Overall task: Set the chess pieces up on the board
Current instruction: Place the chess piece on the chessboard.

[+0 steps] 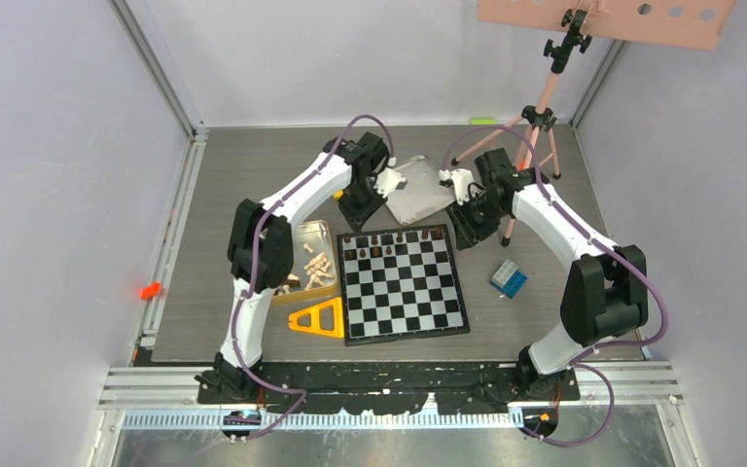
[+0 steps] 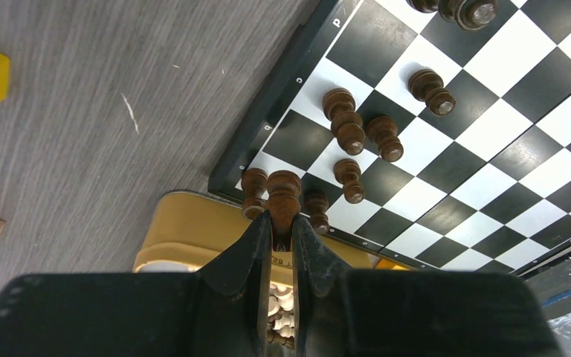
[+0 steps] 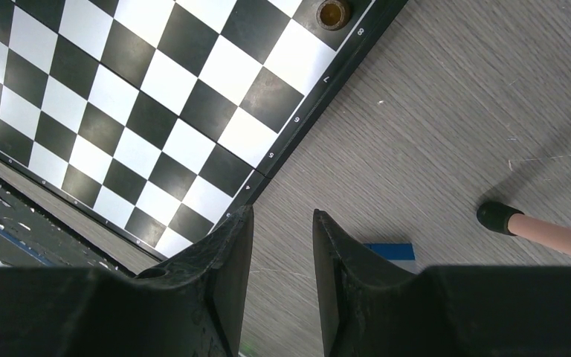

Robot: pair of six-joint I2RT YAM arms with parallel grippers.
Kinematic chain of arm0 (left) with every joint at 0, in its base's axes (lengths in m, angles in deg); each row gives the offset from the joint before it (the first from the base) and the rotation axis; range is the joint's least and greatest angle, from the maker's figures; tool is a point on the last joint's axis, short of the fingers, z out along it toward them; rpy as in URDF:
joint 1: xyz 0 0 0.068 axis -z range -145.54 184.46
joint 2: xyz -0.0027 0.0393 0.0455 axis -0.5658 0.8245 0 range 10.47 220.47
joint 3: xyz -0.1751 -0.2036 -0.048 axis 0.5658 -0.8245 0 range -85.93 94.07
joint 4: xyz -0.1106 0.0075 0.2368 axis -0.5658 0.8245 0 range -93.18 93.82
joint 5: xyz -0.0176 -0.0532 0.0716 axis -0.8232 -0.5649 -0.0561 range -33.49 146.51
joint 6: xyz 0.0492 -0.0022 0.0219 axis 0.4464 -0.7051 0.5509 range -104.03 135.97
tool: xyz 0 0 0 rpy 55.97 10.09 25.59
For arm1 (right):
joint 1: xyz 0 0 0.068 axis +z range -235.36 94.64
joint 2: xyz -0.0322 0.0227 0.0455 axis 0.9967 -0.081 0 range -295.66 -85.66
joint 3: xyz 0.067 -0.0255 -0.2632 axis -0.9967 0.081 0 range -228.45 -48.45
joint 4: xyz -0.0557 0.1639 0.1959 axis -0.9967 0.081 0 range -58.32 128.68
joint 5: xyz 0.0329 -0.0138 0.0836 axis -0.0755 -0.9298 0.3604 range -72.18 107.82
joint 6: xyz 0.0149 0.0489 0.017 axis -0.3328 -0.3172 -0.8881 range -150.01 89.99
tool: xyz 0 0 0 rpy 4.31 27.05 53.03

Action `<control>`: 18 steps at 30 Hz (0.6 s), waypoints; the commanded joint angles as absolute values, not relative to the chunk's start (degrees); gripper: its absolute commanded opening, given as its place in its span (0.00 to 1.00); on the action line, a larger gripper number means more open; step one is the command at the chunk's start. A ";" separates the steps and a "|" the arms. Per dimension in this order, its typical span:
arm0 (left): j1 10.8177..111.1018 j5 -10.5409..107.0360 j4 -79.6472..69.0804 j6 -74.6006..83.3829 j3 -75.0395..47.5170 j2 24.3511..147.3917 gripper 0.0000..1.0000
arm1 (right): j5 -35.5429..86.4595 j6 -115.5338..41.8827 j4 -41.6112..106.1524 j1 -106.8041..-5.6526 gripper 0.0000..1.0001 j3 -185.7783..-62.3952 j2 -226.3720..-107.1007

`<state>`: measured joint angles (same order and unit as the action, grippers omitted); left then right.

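Between the narrow jaws of the left end effector [image 2: 282, 223] sits a dark piece [image 2: 283, 192], held at the board's [image 2: 483, 71] edge, with other dark pieces [image 2: 384, 137] just ahead. Right end effector [image 3: 281, 219] hangs partly open and empty over the desk [image 3: 431, 134], the board just left of it.

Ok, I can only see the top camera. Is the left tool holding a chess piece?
Observer: Yes, the left tool is shut on a dark brown piece, its base poking out.
Operator: And the other one?
Observer: The right tool is open, nothing in it, above the table beside the board.
Operator: Does the board have numbers?
Observer: Yes, along its edge; a second piece stands in the corner by the 8.
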<state>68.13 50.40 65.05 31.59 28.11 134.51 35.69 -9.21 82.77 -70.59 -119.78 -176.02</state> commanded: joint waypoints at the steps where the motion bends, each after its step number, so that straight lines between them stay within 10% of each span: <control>1: 69.05 49.48 67.43 30.82 30.45 135.16 0.11 | 36.97 -9.22 81.85 -71.01 0.41 -119.64 -173.83; 18: 69.70 48.36 70.49 30.56 35.73 141.42 0.13 | 37.24 -9.06 81.86 -71.06 0.41 -119.37 -174.51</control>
